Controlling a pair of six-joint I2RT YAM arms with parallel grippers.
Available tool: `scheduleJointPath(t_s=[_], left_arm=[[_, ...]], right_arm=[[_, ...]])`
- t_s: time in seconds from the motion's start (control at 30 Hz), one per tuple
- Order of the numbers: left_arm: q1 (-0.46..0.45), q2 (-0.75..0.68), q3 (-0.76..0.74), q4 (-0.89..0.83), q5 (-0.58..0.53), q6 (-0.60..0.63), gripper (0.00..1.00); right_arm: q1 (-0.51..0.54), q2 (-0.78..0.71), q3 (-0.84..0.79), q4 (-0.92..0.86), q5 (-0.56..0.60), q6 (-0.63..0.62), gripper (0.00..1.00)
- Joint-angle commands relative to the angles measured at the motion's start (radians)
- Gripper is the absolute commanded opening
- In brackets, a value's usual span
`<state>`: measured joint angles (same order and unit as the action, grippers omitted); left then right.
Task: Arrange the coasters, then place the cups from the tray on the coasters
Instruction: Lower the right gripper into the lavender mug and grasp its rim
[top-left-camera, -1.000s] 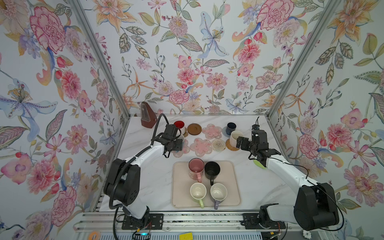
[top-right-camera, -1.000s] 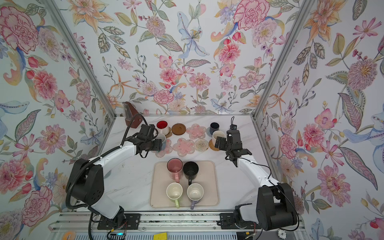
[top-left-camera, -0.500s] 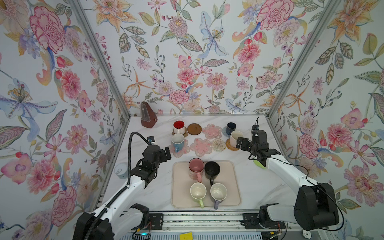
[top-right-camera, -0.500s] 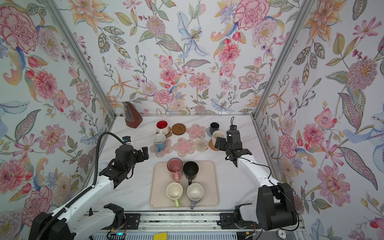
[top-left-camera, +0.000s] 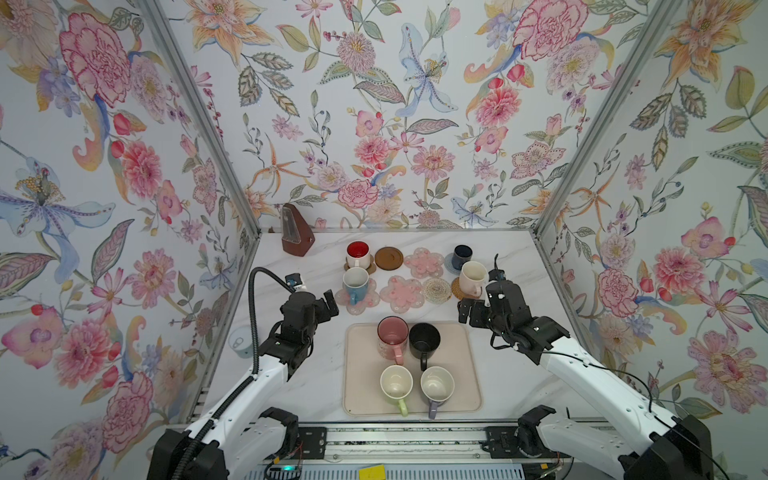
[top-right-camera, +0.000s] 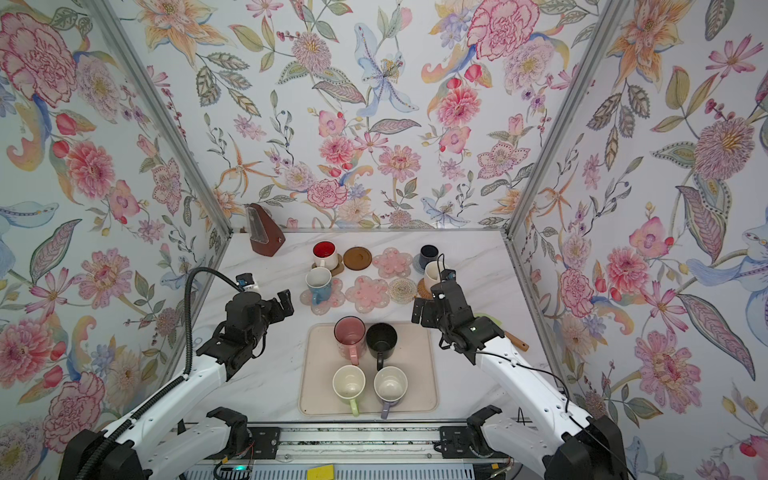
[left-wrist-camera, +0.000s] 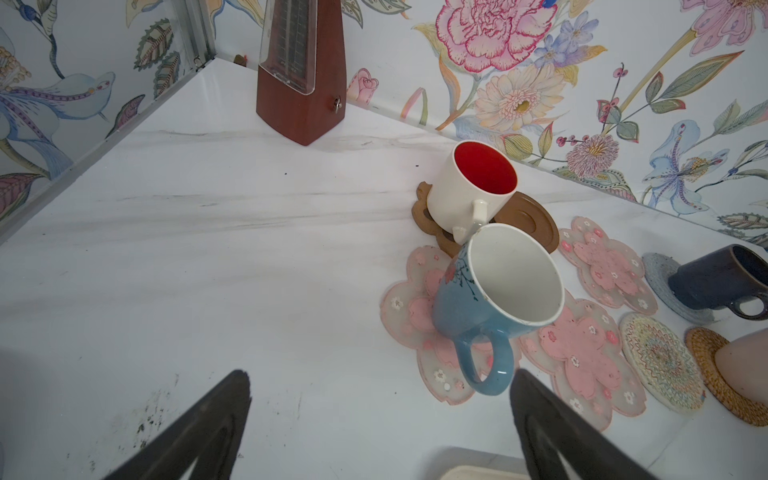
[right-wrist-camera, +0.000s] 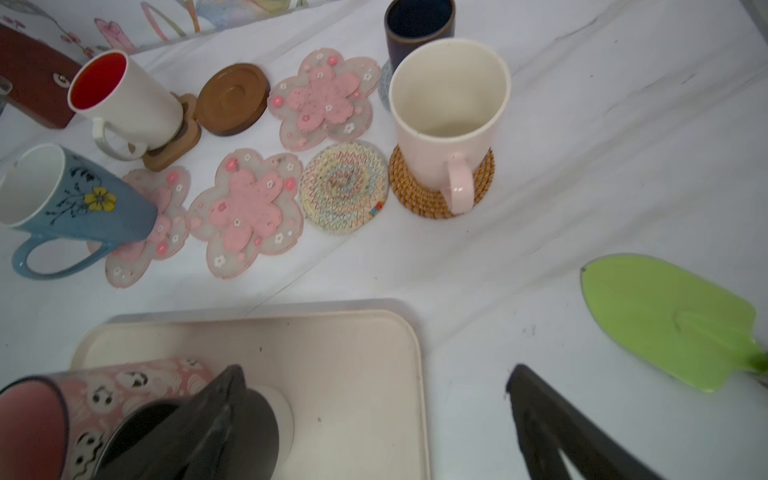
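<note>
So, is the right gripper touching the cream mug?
Apart: the right wrist view shows bare table between the cream mug and the open right gripper.

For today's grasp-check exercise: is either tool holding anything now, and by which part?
Nothing is held. The left tool stands open, clear of the blue mug; the right tool stands open near the tray.

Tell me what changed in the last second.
The left gripper left the blue mug on its pink flower coaster and drew back, open. The right gripper shifted slightly toward the tray. Everything else stayed put.
</note>
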<state>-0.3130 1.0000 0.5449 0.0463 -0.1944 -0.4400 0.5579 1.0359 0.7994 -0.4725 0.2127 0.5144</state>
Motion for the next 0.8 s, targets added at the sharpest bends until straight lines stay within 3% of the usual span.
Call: scheduleJointPath(t_s=[0.0, 0.23, 0.4, 0.77], left_arm=[[0.016, -0.014, -0.012, 0.018, -0.004, -0.011, 0.99], [0.049, -0.03, -0.02, 0.028, 0.035, -0.008, 0.99], [0.064, -0.041, -0.031, 0.026, 0.064, -0.008, 0.99], [0.08, -0.086, -0.065, 0.031, 0.096, -0.005, 0.99]], right_arm=[[0.135, -0.051, -0.03, -0.191, 0.074, 0.185, 0.99], [0.493, -0.111, -0.072, -0.341, 0.202, 0.501, 0.98], [0.675, -0.123, -0.094, -0.399, 0.222, 0.664, 0.98], [0.94, -0.03, -0.077, -0.385, 0.259, 0.819, 0.99]])
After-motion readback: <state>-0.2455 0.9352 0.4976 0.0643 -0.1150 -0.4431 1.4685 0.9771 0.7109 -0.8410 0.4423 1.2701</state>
